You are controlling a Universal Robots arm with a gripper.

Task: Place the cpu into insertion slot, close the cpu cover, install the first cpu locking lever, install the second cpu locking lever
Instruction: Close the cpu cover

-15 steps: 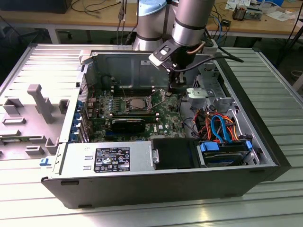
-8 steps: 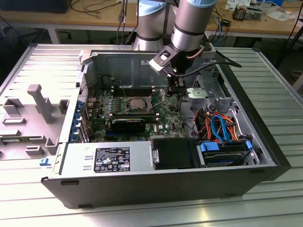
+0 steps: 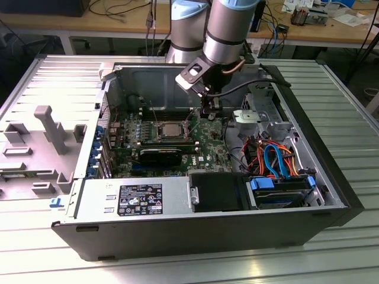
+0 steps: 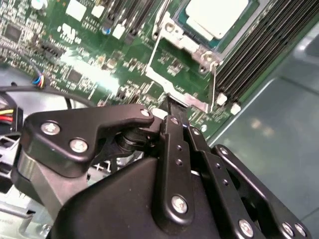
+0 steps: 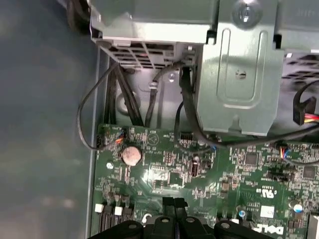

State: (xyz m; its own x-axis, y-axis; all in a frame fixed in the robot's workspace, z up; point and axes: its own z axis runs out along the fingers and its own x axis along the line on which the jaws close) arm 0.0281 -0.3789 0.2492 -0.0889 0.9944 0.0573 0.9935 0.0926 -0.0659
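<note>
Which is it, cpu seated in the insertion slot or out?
In. In the second wrist view the cpu lies flat inside the insertion slot, silver top up, with the slot's metal rim around it.

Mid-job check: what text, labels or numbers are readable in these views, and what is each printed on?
Nothing can be quoted reliably.
Black label with white print on the silver metal box, exterior view: too small to read.
White markings on the green motherboard, first wrist view: too blurred to read.
White logo on that board: cut by the picture's edge.
Silver-grey square cpu, second wrist view: no legible print.
</note>
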